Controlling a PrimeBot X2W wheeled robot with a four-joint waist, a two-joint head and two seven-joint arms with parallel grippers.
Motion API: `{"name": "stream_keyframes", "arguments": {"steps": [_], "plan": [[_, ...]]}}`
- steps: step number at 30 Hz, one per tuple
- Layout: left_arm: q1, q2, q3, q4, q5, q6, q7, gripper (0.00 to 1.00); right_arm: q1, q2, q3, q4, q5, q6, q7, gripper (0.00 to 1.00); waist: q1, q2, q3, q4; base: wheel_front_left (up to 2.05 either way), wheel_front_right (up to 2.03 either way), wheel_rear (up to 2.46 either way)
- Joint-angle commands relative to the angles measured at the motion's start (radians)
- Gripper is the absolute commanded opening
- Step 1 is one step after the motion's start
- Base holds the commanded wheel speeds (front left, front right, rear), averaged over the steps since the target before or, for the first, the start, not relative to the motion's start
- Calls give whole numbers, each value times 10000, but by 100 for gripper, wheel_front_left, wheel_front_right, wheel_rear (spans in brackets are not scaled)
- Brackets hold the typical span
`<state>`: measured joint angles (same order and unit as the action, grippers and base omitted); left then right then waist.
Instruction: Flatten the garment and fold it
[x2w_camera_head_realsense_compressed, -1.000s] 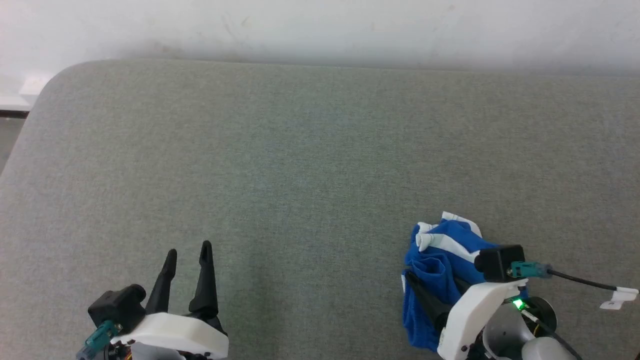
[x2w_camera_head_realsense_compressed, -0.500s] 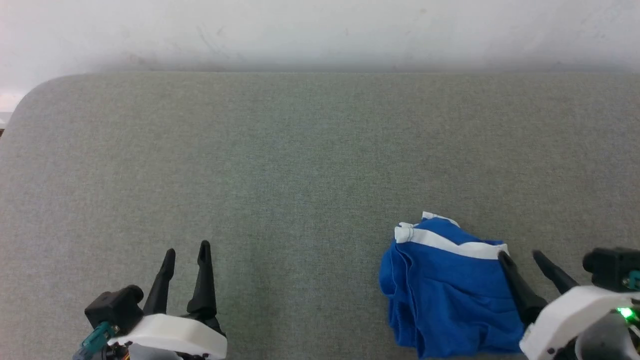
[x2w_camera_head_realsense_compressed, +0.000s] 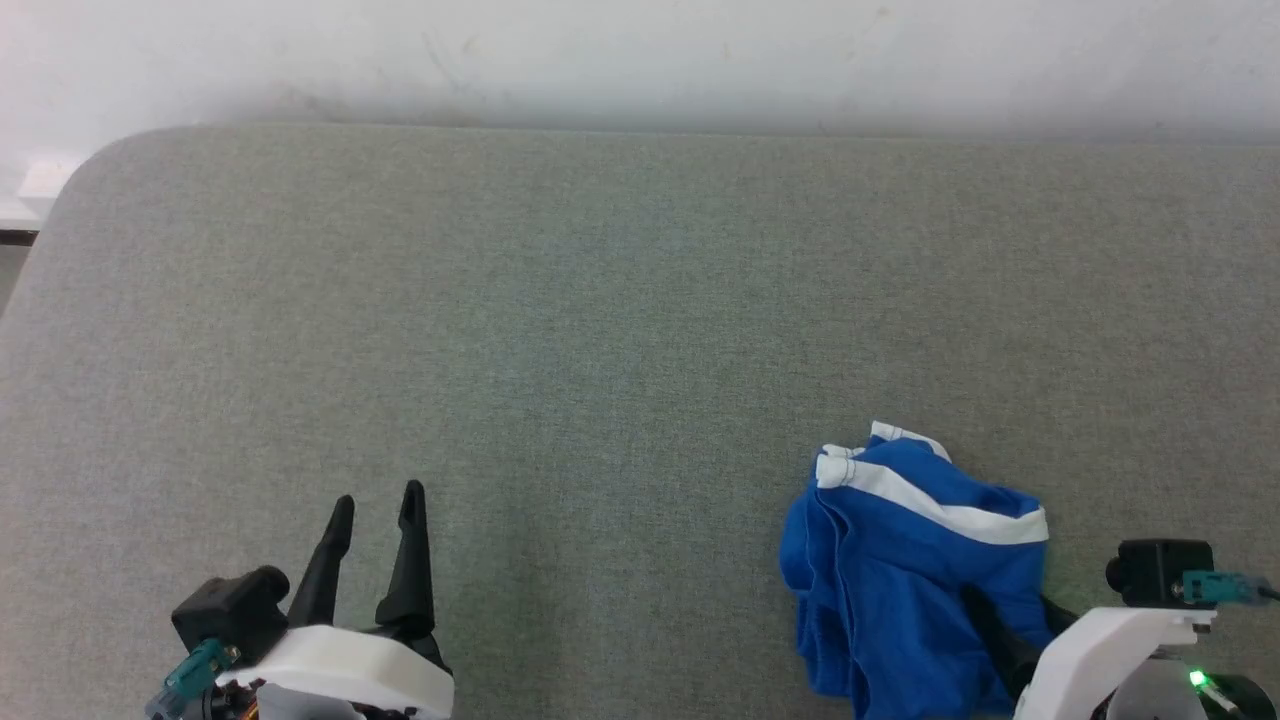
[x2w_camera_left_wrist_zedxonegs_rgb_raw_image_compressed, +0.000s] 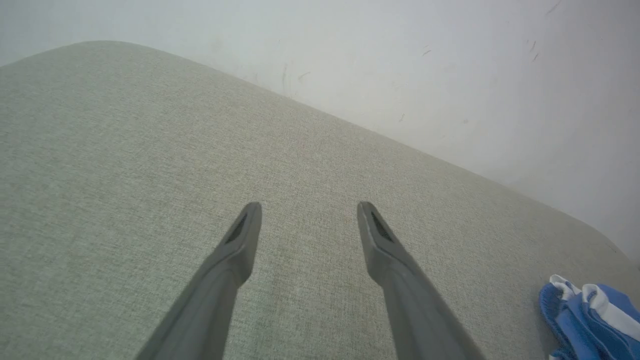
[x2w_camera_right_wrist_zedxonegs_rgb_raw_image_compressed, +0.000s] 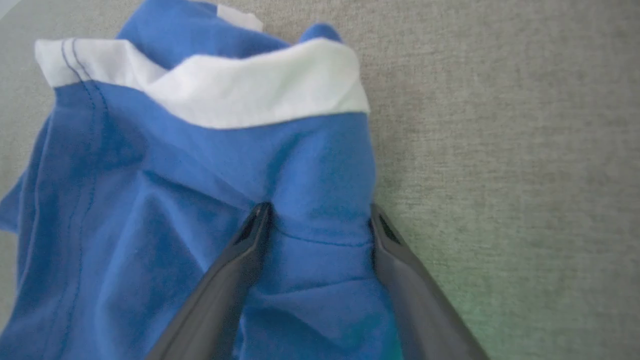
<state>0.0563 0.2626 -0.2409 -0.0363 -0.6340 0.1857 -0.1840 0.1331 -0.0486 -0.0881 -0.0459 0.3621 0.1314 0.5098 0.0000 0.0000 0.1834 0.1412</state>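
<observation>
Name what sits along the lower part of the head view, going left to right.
left gripper, jaws apart → bare grey cushion → crumpled blue garment → black wrist camera on the right arm

Overall light: soft, even and fairly bright, with no hard-edged shadows on the grey cushion (x2w_camera_head_realsense_compressed: 600, 350).
Wall: the white wall (x2w_camera_head_realsense_compressed: 640, 50) was nearly washed out, with a dim band of shade where it met the cushion's far edge.
Colour cast: a green lamp (x2w_camera_head_realsense_compressed: 1196, 680) glowed on the right arm, and a green tint lay on the cushion low in the right wrist view.
Focus: the garment (x2w_camera_right_wrist_zedxonegs_rgb_raw_image_compressed: 165, 210) and the fingers of the right gripper (x2w_camera_right_wrist_zedxonegs_rgb_raw_image_compressed: 320, 215) were soft at close range.
Left wrist view: the fingers of the left gripper (x2w_camera_left_wrist_zedxonegs_rgb_raw_image_compressed: 309, 205) were blurred, while the weave between them was crisp.
</observation>
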Motion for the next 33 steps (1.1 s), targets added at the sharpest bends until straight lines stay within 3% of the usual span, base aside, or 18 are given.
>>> {"name": "stream_keyframes", "arguments": {"steps": [1,2,3,4,6,14,17,25,33], "plan": [[-69,58,-9,-37,-7,31,14,100,-159,-16,40,120,10,-7,18,100,0,0,-17,39,0,0,0],[-66,64,-14,-37,-8,36,19,100,-239,-16,67,300,-5,-7,21,100,0,0,-33,54,0,0,0],[-61,69,-26,-35,-2,42,24,100,-311,-16,94,474,-57,-7,52,91,0,0,-54,67,0,0,0],[-55,71,-40,-34,3,47,26,100,-380,-16,125,620,-96,-7,68,38,0,0,-84,76,0,0,0],[-43,76,-61,-47,11,59,30,100,-544,-16,129,838,-92,-7,0,0,0,0,-129,65,0,0,0],[-125,91,-54,-146,11,77,-35,100,-1363,-21,205,468,-864,-7,51,0,0,0,53,-423,0,0,0],[-302,128,8,-224,9,44,-90,100,-1783,-297,31,77,-1261,-7,383,0,0,0,323,-691,0,0,0],[-976,394,252,-838,225,4,-266,100,-3194,-2001,-283,-566,-1798,-7,1474,0,0,0,1409,-1410,0,0,0],[-1880,721,227,-1655,596,48,-38,100,-4622,-3972,-431,-357,-1812,-7,2472,0,0,0,2643,-1857,0,0,0]]}}
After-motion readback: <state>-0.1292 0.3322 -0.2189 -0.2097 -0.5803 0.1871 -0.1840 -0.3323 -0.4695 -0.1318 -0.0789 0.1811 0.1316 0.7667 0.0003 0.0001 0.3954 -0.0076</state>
